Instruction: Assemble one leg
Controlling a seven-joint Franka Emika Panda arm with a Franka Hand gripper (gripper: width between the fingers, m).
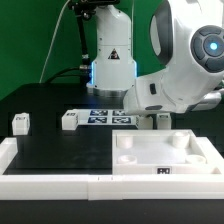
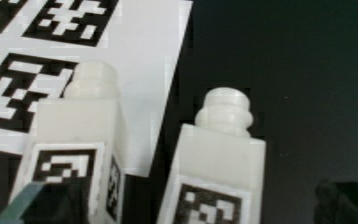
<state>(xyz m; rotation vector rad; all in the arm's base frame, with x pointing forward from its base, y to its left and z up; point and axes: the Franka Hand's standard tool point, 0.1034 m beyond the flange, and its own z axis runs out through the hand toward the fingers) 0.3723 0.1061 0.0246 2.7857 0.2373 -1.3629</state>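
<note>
Two white legs lie side by side in the wrist view, each with a rounded peg end and a black-and-white tag. One leg [image 2: 220, 160] lies on the black table. The other [image 2: 78, 135] lies partly over the marker board [image 2: 105, 50]. My gripper [image 2: 185, 205] is open just above them, with a dark fingertip [image 2: 19, 205] at each lower corner. In the exterior view the gripper [image 1: 150, 121] hangs low beside a leg [image 1: 123, 120] at the marker board's [image 1: 98, 117] end. Two more legs [image 1: 69, 120] [image 1: 20, 122] lie further toward the exterior view's left.
A large white square tray-like part [image 1: 165, 158] with corner holes lies at the front, on the exterior view's right. A white rail [image 1: 45, 182] borders the black table along the front and the exterior view's left. My own white robot base stands behind the board.
</note>
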